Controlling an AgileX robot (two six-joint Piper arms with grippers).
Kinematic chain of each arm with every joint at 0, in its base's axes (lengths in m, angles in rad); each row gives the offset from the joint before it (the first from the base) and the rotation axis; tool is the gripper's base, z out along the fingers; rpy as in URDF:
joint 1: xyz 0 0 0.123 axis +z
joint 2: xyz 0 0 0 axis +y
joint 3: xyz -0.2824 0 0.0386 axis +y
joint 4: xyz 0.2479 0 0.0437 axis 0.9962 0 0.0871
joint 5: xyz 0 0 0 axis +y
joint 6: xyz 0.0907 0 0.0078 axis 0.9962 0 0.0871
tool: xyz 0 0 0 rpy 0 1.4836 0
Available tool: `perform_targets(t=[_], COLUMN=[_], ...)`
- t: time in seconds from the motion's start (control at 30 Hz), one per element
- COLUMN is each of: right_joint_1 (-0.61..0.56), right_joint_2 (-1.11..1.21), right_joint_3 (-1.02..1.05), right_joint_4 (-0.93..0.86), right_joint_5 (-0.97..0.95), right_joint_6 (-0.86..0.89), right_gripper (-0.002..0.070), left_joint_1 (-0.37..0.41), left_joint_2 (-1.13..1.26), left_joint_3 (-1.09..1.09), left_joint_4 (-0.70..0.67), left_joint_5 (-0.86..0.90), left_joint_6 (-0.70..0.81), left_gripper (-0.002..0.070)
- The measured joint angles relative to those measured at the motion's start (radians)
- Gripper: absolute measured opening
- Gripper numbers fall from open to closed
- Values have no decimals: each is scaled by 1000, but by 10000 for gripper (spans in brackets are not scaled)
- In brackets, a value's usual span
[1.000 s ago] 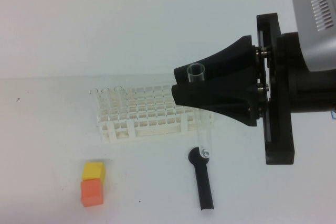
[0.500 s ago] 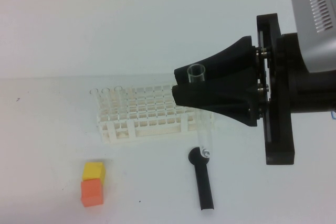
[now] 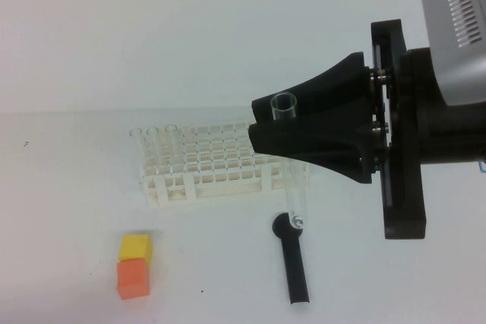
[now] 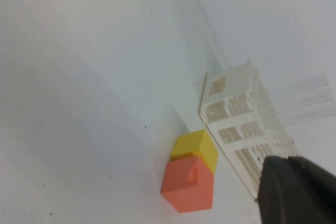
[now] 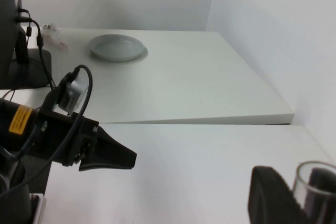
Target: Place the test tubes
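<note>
White tabletop, plain white wall behind. Nothing has shifted since a second ago. The right gripper stays clamped on an upright clear test tube, just in front of the right end of the white plastic rack. Three more clear tubes stand in the rack's far left corner. The left gripper hangs near the yellow cube and orange cube — whether it grips anything, I cannot tell.

R end effector over rack right end, cut by frame edge, hides test tube mid-section. L end effector: only dark tip by rack, rest cropped.
</note>
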Motion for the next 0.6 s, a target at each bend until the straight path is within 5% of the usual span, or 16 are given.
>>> perform_targets(t=[0.6], right_joint_1=[0], right_joint_2=[39], right_joint_3=[0], right_joint_4=[-24], right_joint_5=[-81], right_joint_6=[-14], right_gripper=[120], left_joint_1=[2], left_joint_2=[0], left_joint_3=[0], left_joint_4=[2], left_joint_5=[0], left_joint_6=[0], left_gripper=[-1])
